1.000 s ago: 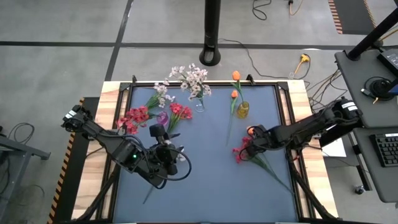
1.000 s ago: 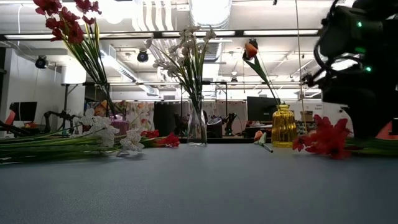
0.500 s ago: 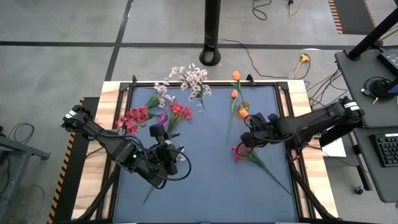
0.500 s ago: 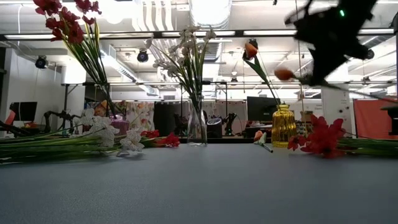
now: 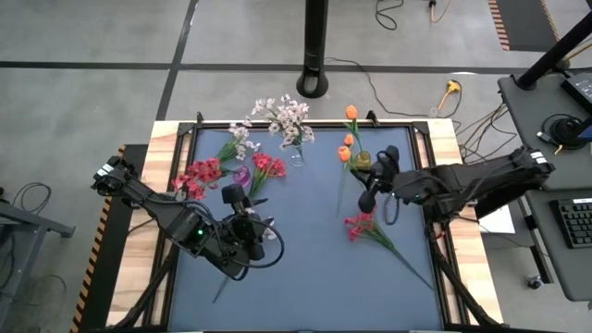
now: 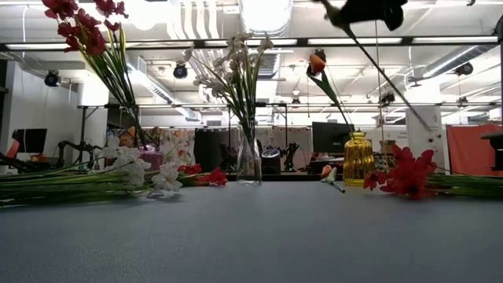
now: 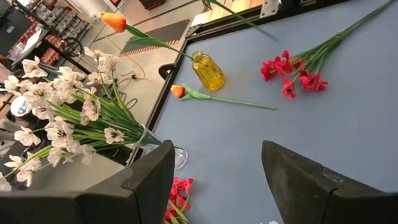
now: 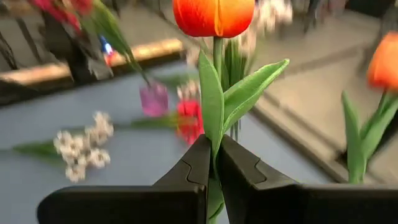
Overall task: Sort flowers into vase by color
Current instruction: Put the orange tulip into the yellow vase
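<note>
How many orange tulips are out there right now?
3. The vase tulip stands in the yellow vase; the loose tulip lies on the table beside it; the held tulip is in the right pincer, lifted. None seems hidden.

On the worktop, three vases line the far side: one at left, a second in the middle, a third at right, each holding stems. Loose sprays lie around the left one. Another spray lies nearer, on the right side.
</note>
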Tool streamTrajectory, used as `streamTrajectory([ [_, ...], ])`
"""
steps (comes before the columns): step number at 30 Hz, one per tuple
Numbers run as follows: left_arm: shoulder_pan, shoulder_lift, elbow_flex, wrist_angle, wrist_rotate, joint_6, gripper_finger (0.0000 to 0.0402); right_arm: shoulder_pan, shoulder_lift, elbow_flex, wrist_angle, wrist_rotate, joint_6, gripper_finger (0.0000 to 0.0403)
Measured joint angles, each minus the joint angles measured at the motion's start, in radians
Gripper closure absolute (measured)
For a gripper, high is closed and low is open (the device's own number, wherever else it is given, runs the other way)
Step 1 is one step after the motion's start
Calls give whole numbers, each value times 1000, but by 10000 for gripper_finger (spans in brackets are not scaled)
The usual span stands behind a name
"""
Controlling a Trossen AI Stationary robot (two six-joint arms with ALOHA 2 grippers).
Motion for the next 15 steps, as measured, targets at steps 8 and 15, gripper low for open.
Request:
streamTrajectory([
  [8, 0, 0, 0, 4, 0, -16, 178, -33, -120, -230, 582, 12, -320, 385],
  [15, 0, 0, 0, 7, 0, -16, 178, -91, -153, -432, 1050, 64, -477, 385],
])
